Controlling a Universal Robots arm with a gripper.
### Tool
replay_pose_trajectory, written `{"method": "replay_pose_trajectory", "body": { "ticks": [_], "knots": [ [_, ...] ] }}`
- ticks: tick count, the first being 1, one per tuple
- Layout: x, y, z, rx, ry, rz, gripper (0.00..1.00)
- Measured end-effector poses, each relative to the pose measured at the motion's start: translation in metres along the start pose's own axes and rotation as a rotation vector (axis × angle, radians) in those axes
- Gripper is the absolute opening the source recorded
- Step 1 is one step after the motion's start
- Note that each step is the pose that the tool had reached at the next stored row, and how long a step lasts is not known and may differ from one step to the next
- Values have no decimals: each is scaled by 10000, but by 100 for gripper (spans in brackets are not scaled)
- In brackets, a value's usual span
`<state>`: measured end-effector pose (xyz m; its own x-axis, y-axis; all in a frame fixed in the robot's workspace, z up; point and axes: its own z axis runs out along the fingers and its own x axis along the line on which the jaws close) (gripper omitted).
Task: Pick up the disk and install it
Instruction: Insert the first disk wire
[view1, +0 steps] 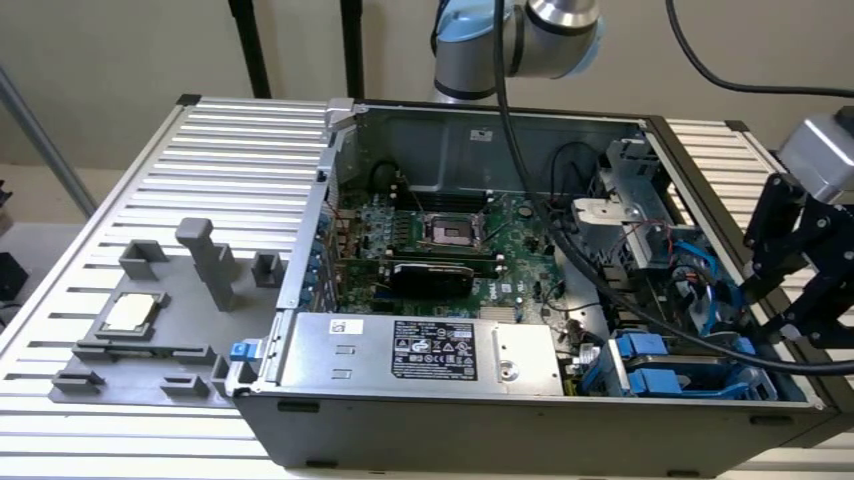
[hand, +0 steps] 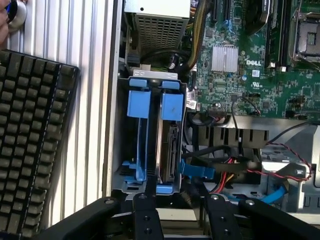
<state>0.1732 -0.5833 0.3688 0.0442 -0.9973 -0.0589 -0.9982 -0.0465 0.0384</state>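
The disk (hand: 168, 150) stands on edge in the right slot of the drive cage (hand: 116, 150), its grey metal side and blue rail (hand: 172, 106) showing. Beside it, the other slot holds a blue carrier (hand: 138, 102). My gripper (hand: 175, 200) hangs over the near end of the cage with its jaws open. The black fingers (hand: 148, 207) stand on either side of the disk's end and nothing is gripped. In the exterior view the gripper (view1: 797, 300) hovers at the case's right edge, above the blue drive bay (view1: 661, 362).
The open computer case (view1: 534, 440) lies on a slatted table (view1: 200, 150). Thick black cables (view1: 627, 300) cross the motherboard (view1: 467, 250). A grey fixture plate (view1: 147, 350) with a small silver chip (view1: 130, 312) sits on the exterior view's left. A black keyboard (hand: 30, 140) lies beside the case.
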Motion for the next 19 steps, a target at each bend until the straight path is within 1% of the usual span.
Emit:
{"method": "replay_pose_trajectory", "body": {
  "ticks": [7, 12, 13, 14, 15, 16, 17, 18, 19],
  "knots": [
    [-75, 25, 124, 10, 8, -223, 41],
    [-128, 38, 163, 0, 15, -404, 41],
    [-139, 40, 167, -2, 17, -435, 38],
    [-150, 42, 171, -4, 19, -467, 32],
    [-160, 43, 175, -6, 20, -499, 32],
    [-169, 45, 178, -9, 22, -531, 25],
    [-179, 45, 180, -17, 26, -563, 25],
    [-190, 46, 182, -26, 32, -597, 19],
    [-201, 47, 183, -35, 37, -626, 19]
  ]
}}
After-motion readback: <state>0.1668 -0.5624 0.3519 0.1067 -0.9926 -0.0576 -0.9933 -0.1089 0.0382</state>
